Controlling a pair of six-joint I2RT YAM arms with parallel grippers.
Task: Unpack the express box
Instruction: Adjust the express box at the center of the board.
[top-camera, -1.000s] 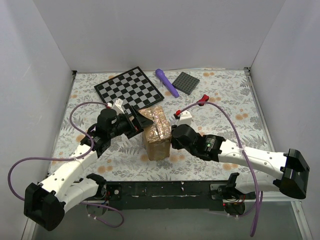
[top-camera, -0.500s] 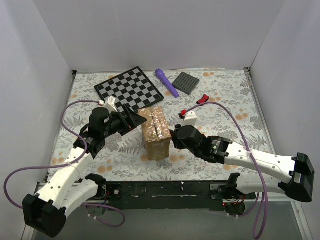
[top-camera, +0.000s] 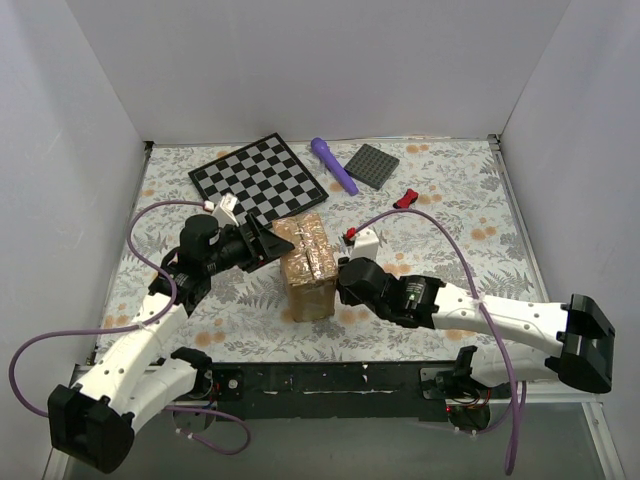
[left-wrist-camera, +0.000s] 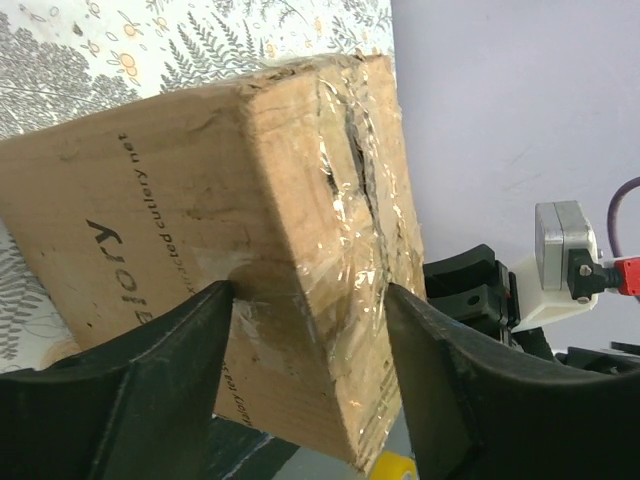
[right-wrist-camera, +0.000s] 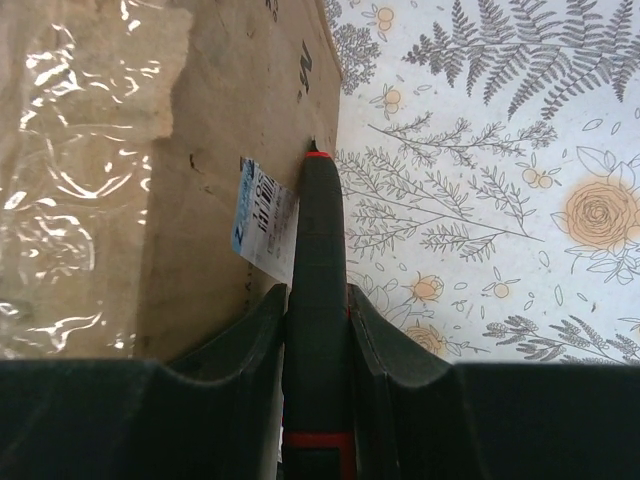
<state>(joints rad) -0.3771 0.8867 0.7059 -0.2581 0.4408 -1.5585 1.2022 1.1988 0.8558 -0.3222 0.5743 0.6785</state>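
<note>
The express box (top-camera: 308, 265), brown cardboard under shiny tape, stands mid-table with its flaps taped down. My left gripper (top-camera: 268, 243) reaches it from the left. In the left wrist view its fingers (left-wrist-camera: 205, 330) press on both sides of the box's (left-wrist-camera: 200, 200) upper corner, one on the printed side and one on the taped top. My right gripper (top-camera: 345, 280) sits against the box's right side, shut on a black tool with red trim (right-wrist-camera: 318, 250). The tool's tip touches the cardboard (right-wrist-camera: 200, 180) beside a small white and blue label (right-wrist-camera: 262, 220).
A checkerboard (top-camera: 258, 178) lies at the back left. A purple cylinder (top-camera: 333, 165), a dark grey square plate (top-camera: 372, 165) and a small red object (top-camera: 405, 198) lie behind the box. White walls enclose the patterned tabletop on three sides.
My left gripper's jaws have narrowed onto the box's corner. The right arm has shifted slightly against the box, and the box has turned a little.
</note>
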